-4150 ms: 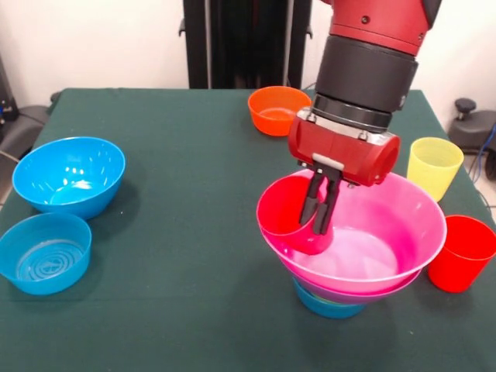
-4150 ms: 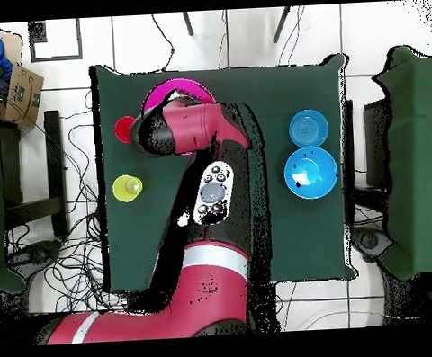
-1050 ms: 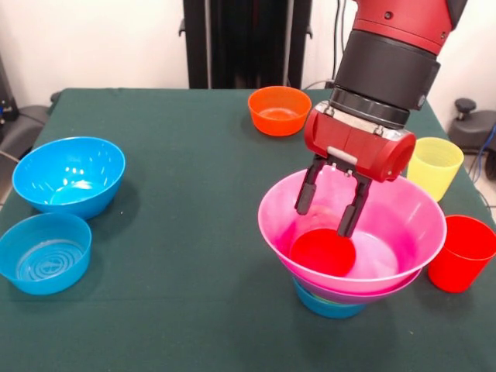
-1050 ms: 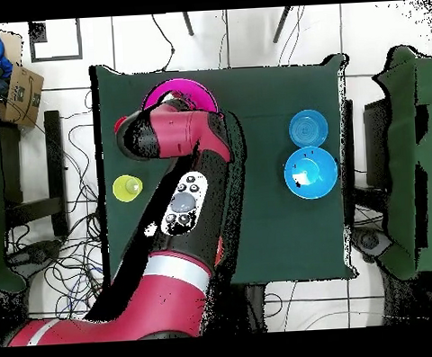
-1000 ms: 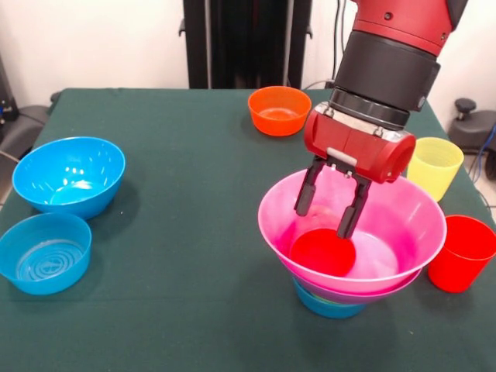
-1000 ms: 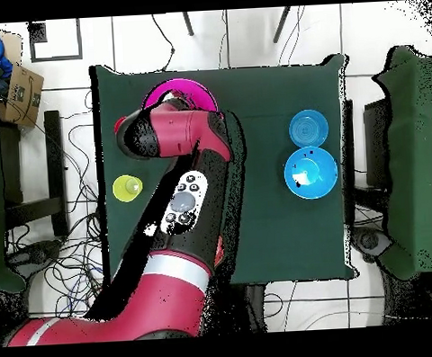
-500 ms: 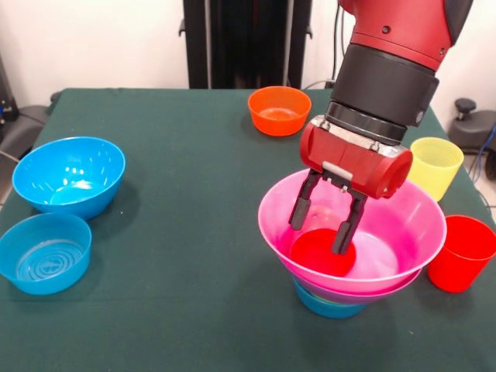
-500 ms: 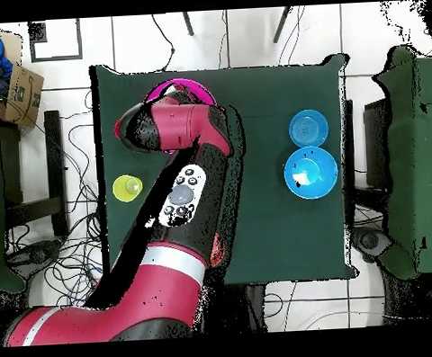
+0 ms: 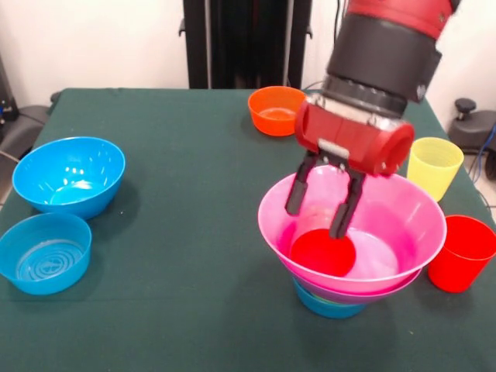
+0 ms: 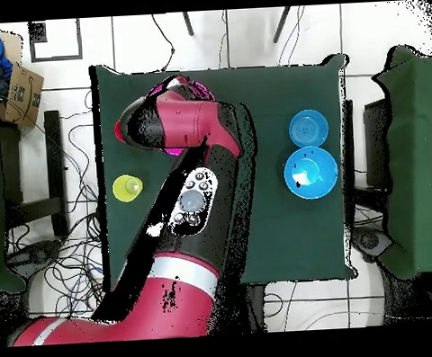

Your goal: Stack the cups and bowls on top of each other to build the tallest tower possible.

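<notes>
The tower stands at the front right: a wide pink bowl (image 9: 422, 213) on a purple bowl (image 9: 387, 293), with a small blue bowl (image 9: 329, 308) at the base. A red cup (image 9: 322, 253) sits in the bottom of the pink bowl. My gripper (image 9: 315, 215) hangs open just above that cup, its fingers inside the bowl and touching nothing. In the overhead view the arm (image 10: 185, 124) covers the gripper and most of the pink bowl (image 10: 193, 83).
A yellow cup (image 9: 434, 167) (image 10: 126, 188) and a second red cup (image 9: 461, 252) stand right of the tower. An orange bowl (image 9: 277, 109) sits behind it. Two blue bowls (image 9: 70, 174) (image 9: 44, 253) rest at the green table's (image 9: 194, 232) left side.
The gripper let go of the red cup, which now lies in the pink bowl's bottom. It opened, then lifted a little and shifted slightly left.
</notes>
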Motion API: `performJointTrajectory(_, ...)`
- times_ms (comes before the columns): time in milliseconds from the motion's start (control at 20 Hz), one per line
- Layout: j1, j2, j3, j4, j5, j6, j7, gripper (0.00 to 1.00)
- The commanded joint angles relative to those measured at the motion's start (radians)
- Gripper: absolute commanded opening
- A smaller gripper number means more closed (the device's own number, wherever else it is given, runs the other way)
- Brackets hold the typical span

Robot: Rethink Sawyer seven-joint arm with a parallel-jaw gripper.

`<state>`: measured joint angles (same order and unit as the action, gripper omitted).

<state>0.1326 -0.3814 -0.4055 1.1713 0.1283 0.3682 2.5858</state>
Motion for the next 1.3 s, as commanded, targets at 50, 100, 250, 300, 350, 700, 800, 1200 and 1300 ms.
performJointTrajectory(50, -0.068, -0.219, 0.153, 0.186, -0.027, 0.188, -0.127, 1.0)
performJointTrajectory(100, -0.073, -0.24, 0.157, 0.198, -0.031, 0.205, -0.139, 1.0)
performJointTrajectory(250, -0.101, -0.279, 0.176, 0.213, -0.045, 0.234, -0.175, 1.0)
performJointTrajectory(300, -0.114, -0.286, 0.187, 0.219, -0.052, 0.233, -0.188, 1.0)
performJointTrajectory(350, -0.127, -0.295, 0.197, 0.226, -0.059, 0.231, -0.202, 1.0)
performJointTrajectory(700, -0.24, -0.331, 0.304, 0.287, -0.113, 0.178, -0.304, 1.0)
performJointTrajectory(800, -0.27, -0.337, 0.336, 0.303, -0.133, 0.159, -0.321, 1.0)
performJointTrajectory(1200, -0.34, -0.341, 0.421, 0.325, -0.215, 0.111, -0.319, 1.0)
performJointTrajectory(1300, -0.349, -0.342, 0.434, 0.327, -0.234, 0.103, -0.313, 1.0)
